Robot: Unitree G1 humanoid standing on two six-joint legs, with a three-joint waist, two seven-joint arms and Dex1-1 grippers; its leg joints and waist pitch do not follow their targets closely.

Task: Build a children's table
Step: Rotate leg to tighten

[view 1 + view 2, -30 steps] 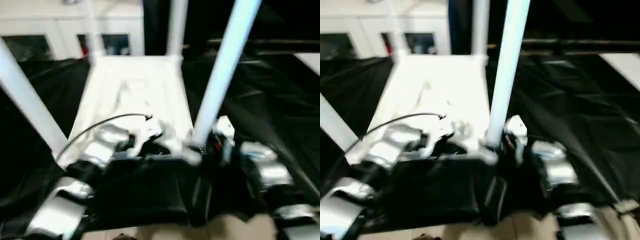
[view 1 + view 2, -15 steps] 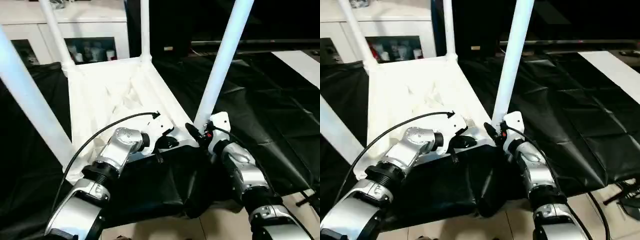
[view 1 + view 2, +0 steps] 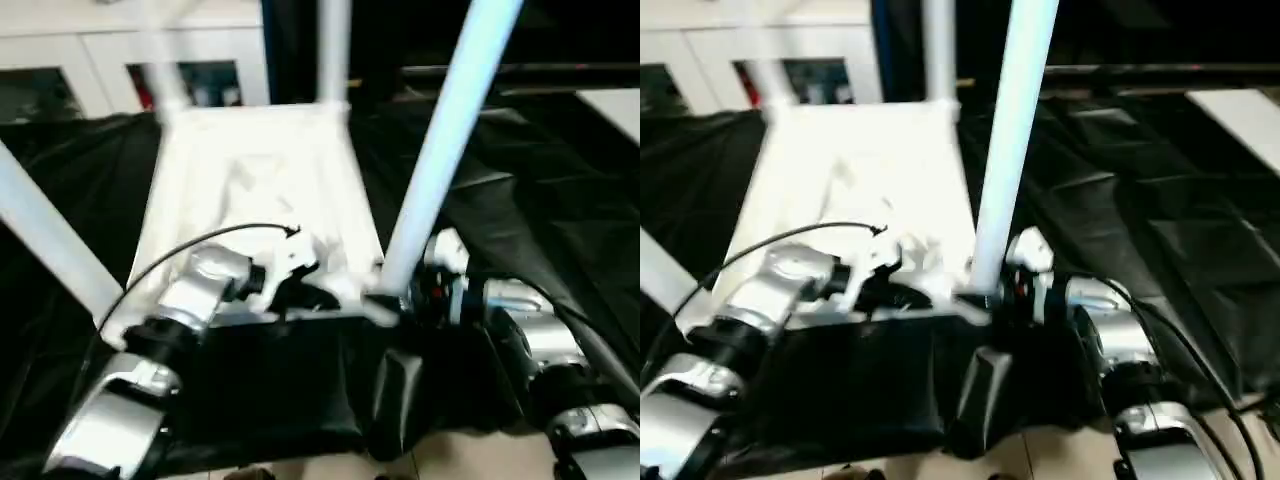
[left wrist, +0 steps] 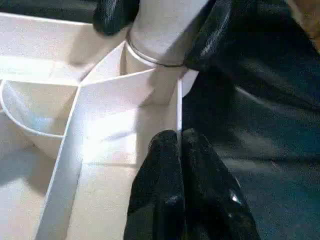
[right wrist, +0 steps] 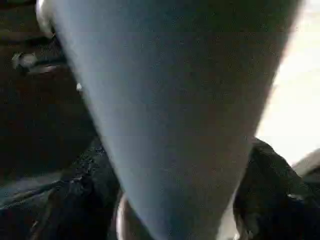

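Table top point(image 3: 255, 190) lies upside down on black sheeting point(image 3: 520, 200), ribbed underside up, straight ahead of the robot. Legs stand in the corner sockets; the near right leg point(image 3: 440, 150) rises from the corner closest to both hands.

Left hand point(image 4: 181, 165): fingers pressed together, tips pinching the thin rim at the near edge of the top, just beside that corner socket.

Right hand point(image 3: 425, 285): at the base of the near right leg. Its two black fingers point(image 4: 112, 15) sit on either side of the leg, right above the socket collar. They look to be against it, but I can't tell if they're clamping or loose.

White cabinets point(image 3: 90, 60) behind the top.
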